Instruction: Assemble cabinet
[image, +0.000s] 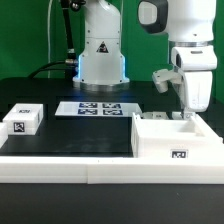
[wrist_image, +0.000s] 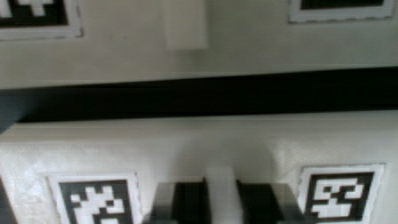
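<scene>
The gripper (wrist_image: 222, 203) stands nearly closed, its fingers (wrist_image: 185, 203) pinching the thin white handle of a flat panel (grip read from the wrist view). The cabinet sits on the black table (image: 85, 135) at the exterior view's right. A small tagged block (image: 22, 120) lies well apart, at that view's left.

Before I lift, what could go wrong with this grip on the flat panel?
1. The fingers seem to pinch only the thin handle of a flat panel. The panel may tilt or slip out when moved.
2. Dragging it toward the exterior view's left could hit the marker board, which lies close to the case's corner.
</scene>
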